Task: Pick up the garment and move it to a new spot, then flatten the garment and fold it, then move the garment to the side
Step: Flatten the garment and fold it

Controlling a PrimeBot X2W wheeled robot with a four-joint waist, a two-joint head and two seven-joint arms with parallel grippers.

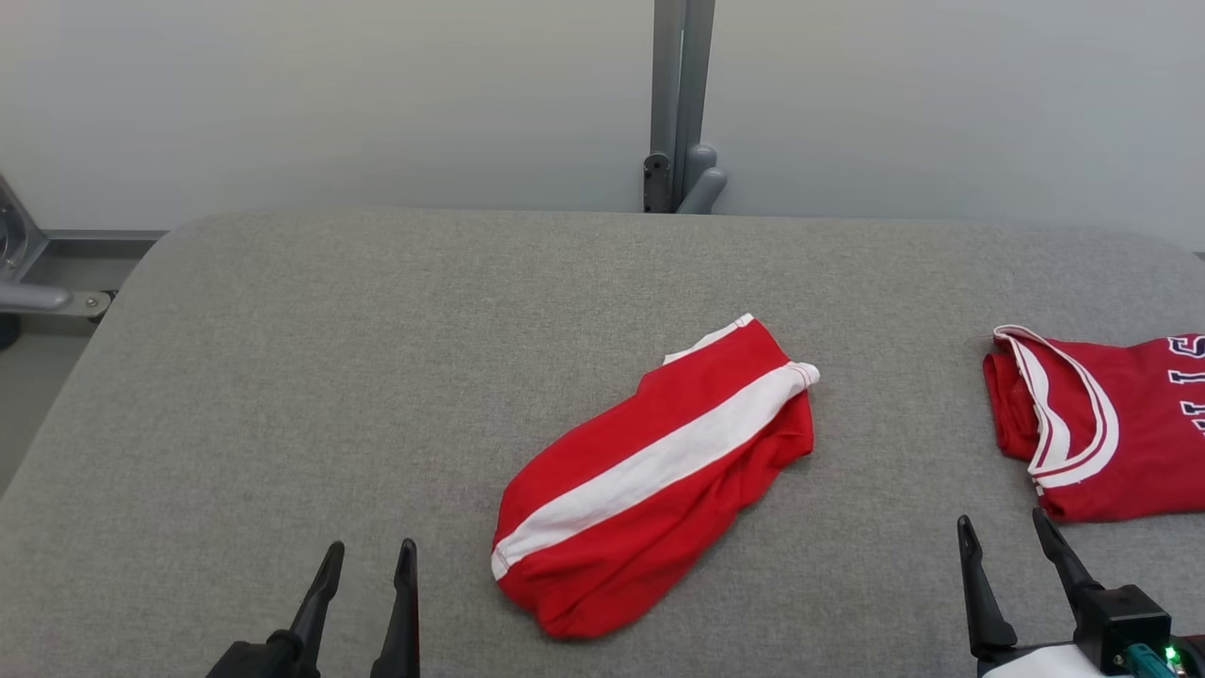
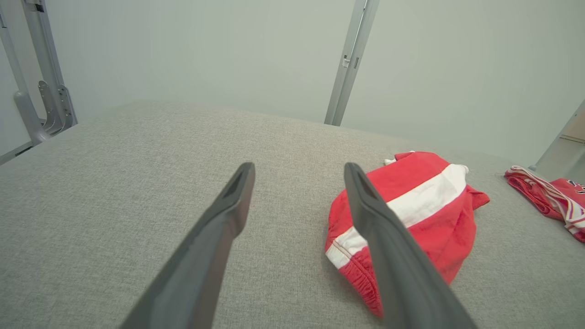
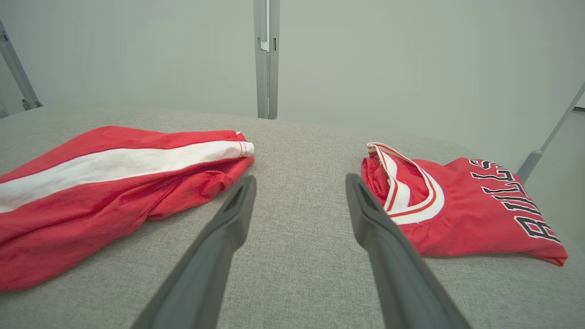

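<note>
A red garment with a broad white stripe (image 1: pixel 659 461) lies bunched and slanted in the middle of the grey padded table (image 1: pixel 329 358). My left gripper (image 1: pixel 372 546) is open near the front edge, to the left of it and apart from it. In the left wrist view that garment (image 2: pixel 425 201) lies right of my open left gripper (image 2: pixel 298 168), partly behind one finger. My right gripper (image 1: pixel 1000 518) is open at the front right with nothing between its fingers. In the right wrist view my right gripper (image 3: pixel 300 179) points at bare table between the striped garment (image 3: pixel 114 183) and a jersey.
A folded red jersey with white trim and dark lettering (image 1: pixel 1101 424) lies at the table's right edge, also seen in the right wrist view (image 3: pixel 461 210). A grey metal post (image 1: pixel 680 104) stands behind the table against a pale wall. A metal frame (image 1: pixel 28 273) sits off the far left corner.
</note>
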